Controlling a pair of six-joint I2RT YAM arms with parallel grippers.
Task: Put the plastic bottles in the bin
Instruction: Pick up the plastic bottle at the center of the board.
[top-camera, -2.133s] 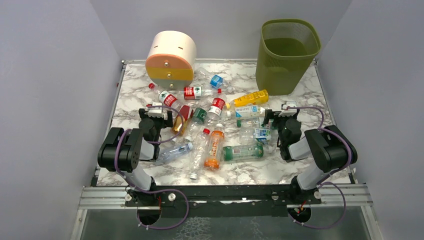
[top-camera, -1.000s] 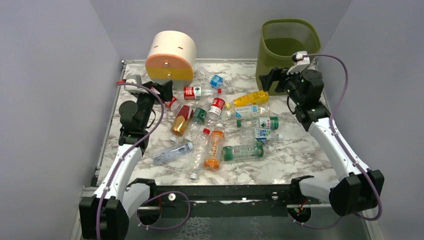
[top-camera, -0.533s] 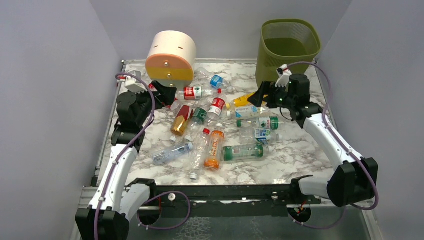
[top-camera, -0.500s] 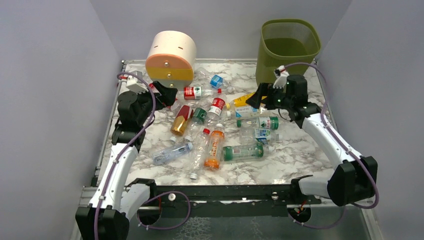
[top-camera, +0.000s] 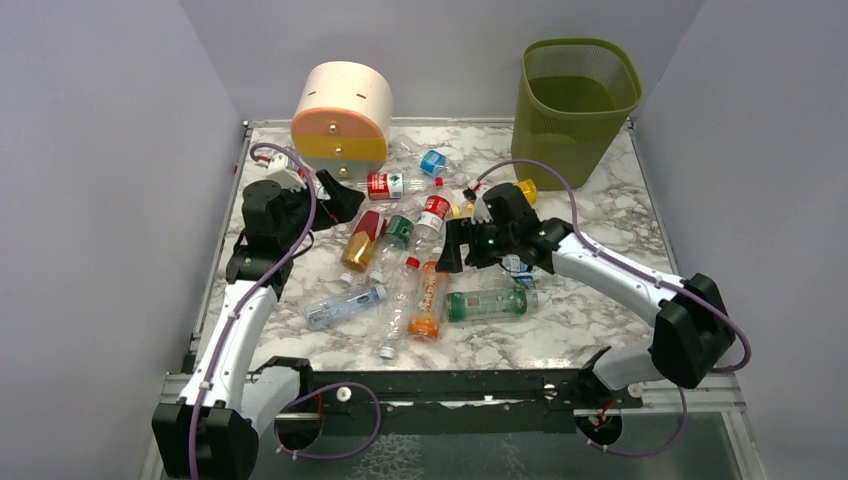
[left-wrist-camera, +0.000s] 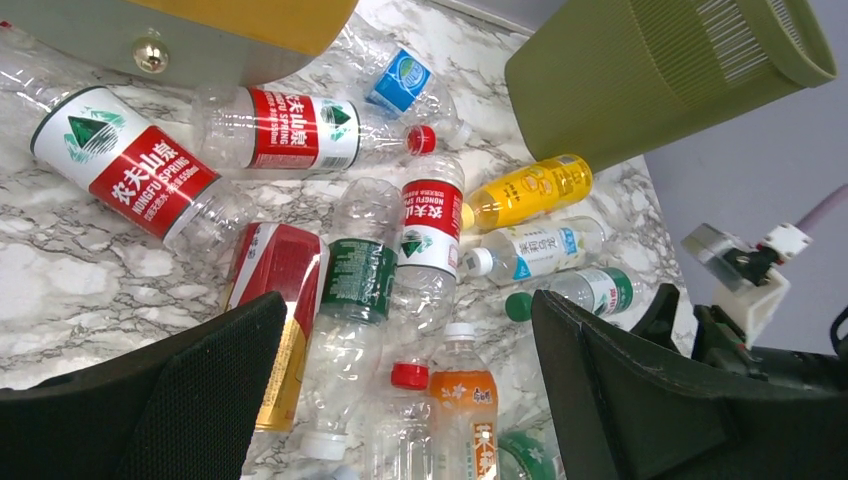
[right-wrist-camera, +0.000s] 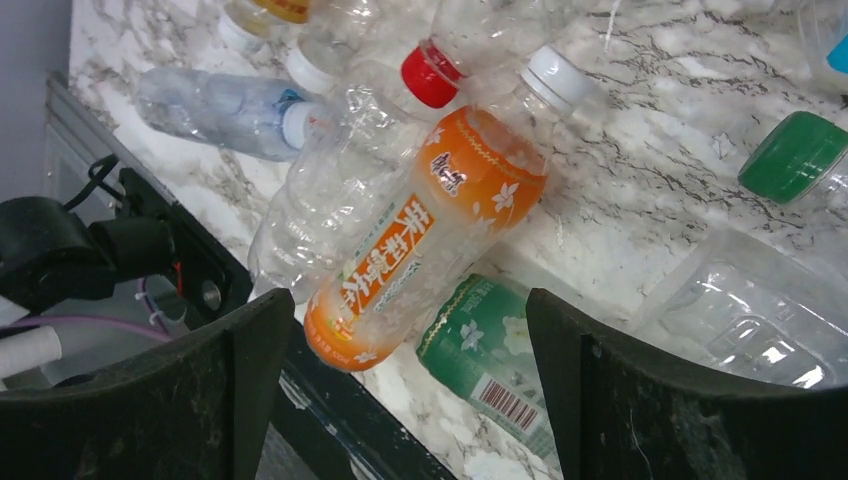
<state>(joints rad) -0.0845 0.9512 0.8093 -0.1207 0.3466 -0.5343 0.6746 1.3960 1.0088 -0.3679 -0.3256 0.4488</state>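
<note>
Orange bottle (right-wrist-camera: 425, 240) on marble table (right-wrist-camera: 650, 190), framed by spread hand (right-wrist-camera: 405, 312)

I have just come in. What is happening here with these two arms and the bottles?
A two-armed robot is clearing plastic bottles off the marble table into the green bin. Neither arm holds anything: the right gripper hangs open over the orange bottle, and the left gripper is open above the red-labelled ones. All bottles in view lie on the table.
</note>
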